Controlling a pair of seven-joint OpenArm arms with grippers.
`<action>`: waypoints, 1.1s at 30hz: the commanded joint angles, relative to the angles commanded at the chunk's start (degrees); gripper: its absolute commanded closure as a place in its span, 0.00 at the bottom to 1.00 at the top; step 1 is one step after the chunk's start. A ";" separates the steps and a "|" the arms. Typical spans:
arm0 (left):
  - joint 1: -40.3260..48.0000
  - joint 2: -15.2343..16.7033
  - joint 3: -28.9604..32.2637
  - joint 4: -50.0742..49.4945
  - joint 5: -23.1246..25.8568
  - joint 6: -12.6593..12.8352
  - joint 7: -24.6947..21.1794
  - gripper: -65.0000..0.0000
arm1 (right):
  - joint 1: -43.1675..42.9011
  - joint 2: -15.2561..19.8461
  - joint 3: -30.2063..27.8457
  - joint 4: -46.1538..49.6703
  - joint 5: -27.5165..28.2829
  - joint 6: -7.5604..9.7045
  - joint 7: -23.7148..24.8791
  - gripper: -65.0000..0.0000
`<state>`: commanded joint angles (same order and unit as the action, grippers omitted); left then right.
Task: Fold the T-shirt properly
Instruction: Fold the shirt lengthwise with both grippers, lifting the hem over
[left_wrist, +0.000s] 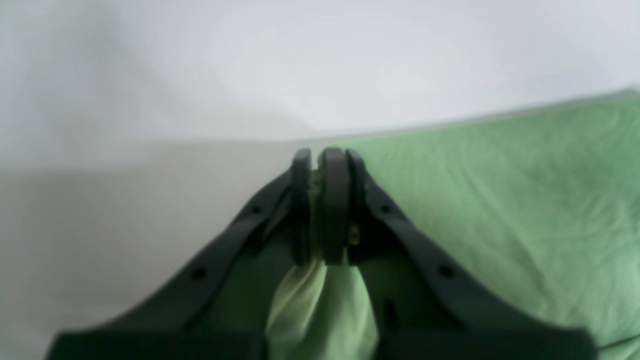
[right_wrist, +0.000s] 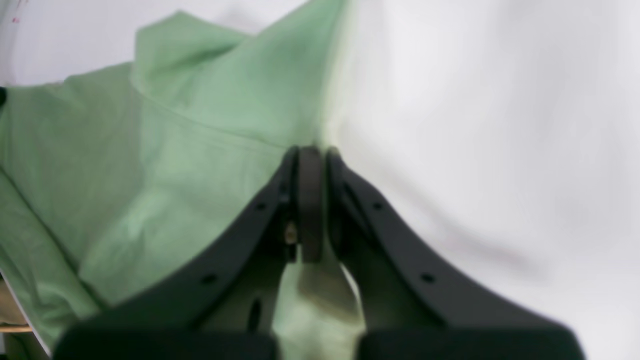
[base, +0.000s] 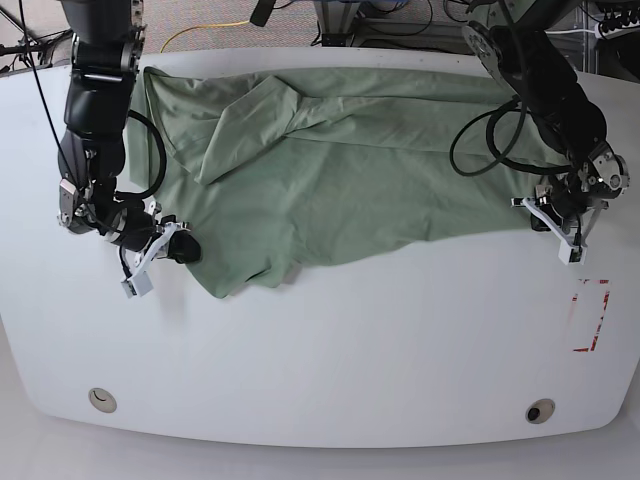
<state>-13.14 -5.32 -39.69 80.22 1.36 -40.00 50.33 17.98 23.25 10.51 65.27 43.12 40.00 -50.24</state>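
Viewed from the base camera, left to right: the right gripper sits low at the near-left edge of the T-shirt, its jaws pressed together on a pinch of sage-green cloth; the right wrist view confirms this, with fabric bunched behind the closed right gripper and the T-shirt running away to that view's left. The right arm drops from the far-left mount, elbow bent, forearm angled down and inward so the wrist lies close to the table. The garment itself lies spread across the far half of the table, rumpled, with a raised fold near the upper left and an uneven near hem; no collar or label can be made out. At the right of the base view, the left gripper is clamped on the opposite edge of the cloth; the left wrist view shows the left gripper shut with a twist of green cloth trailing back between its jaws, and the T-shirt lying flat to that view's right. The left arm reaches down from the far-right mount, wrist turned outward. Judgement: 2 grips at opposite side edges suit tensioning and flattening the cloth, or lifting an edge for a first fold. Folding appears not yet accomplished; the shirt is 1 loose layer with wrinkles.
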 joint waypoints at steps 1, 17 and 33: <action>0.26 0.00 0.00 0.97 0.00 0.00 0.00 1.00 | -0.44 0.44 1.58 1.32 0.00 0.00 -0.79 1.00; 4.22 0.09 -0.09 10.90 -0.35 0.00 0.00 1.00 | -6.42 -0.97 16.62 20.40 0.09 0.00 -15.91 1.00; 9.93 -0.09 0.35 20.57 -0.35 0.00 0.09 1.00 | -21.01 -1.85 23.38 33.67 7.30 0.00 -19.78 1.00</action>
<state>-3.21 -5.41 -39.34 100.79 1.01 -40.00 50.42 -3.03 21.41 33.89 98.95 50.42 40.00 -70.02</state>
